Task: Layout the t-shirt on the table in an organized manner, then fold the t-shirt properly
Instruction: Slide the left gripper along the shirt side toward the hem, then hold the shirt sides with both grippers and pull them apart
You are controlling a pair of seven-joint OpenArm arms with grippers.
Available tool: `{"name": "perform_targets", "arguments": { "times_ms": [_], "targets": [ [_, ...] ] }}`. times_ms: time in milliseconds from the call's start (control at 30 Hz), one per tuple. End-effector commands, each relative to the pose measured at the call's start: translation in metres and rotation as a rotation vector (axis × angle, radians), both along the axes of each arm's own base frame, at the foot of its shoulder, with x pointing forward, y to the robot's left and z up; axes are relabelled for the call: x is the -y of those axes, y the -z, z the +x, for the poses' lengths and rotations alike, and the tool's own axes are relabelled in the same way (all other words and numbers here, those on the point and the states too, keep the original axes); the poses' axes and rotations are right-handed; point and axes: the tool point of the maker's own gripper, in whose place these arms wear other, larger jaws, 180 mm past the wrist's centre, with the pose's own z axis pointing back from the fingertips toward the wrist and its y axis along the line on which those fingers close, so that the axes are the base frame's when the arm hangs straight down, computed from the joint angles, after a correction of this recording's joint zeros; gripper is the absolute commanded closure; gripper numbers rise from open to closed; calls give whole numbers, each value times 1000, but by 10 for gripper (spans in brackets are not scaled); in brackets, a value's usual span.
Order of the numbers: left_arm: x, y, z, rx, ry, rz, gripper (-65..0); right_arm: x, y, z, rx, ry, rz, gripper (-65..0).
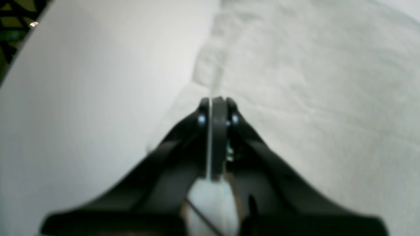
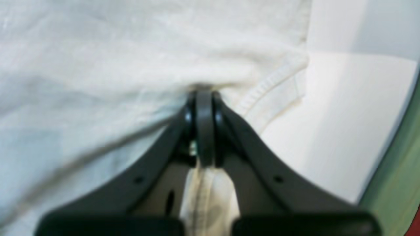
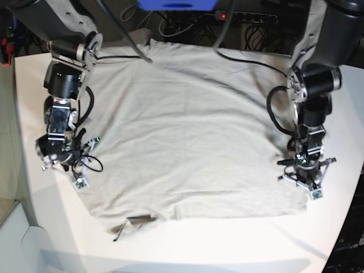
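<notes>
T-shirt (image 3: 193,142) spread mostly flat across white tabletop (image 3: 239,244), near edge slightly rumpled. Left gripper (image 1: 215,100) jaws closed, holding nothing, near one side edge; right gripper (image 2: 204,93) jaws closed, gripping cloth at the opposite side.

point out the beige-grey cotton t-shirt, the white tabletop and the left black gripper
beige-grey cotton t-shirt (image 3: 187,136): base view, middle of the spread body
white tabletop (image 3: 227,244): base view, bare strip at the near edge
left black gripper (image 1: 215,98): left wrist view, tips of the jaws
</notes>
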Motion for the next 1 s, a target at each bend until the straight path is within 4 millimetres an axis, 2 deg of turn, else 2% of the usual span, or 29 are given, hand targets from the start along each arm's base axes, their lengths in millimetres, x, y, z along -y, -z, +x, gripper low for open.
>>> {"name": "perform_targets", "arguments": {
  "times_ms": [0, 133, 333, 433, 567, 700, 800, 933, 967],
  "targets": [
    [-16, -37, 20, 91, -22, 39, -18, 3, -7, 4, -4, -5, -15, -3],
    [-22, -42, 21, 98, -30, 44, -18, 20, -31, 7, 61, 13, -70, -3],
    [-20, -45, 23, 107, -29, 42, -18, 35, -73, -12, 129, 64, -193, -3],
    [-20, -60, 32, 139, -30, 43, -18, 45, -85, -28, 122, 102, -248, -3],
    [-21, -64, 35, 148, -30, 44, -18, 54, -85, -68, 50, 155, -320, -3],
    [-13, -62, 37, 150, -18, 39, -18, 40, -78, -98, 25, 161, -320, -3],
    [0, -59, 40, 148, -6, 21, -18, 28, -71, -115, 7, 159, -303, -3],
    [1, -54, 37, 135, -8, 15, -18, 21, -59, -132, -27, 152, -289, -3],
    [0, -46, 33, 99, -12, 3, -17, 20, -57, -134, -33, 151, -288, -3]
  ]
}}
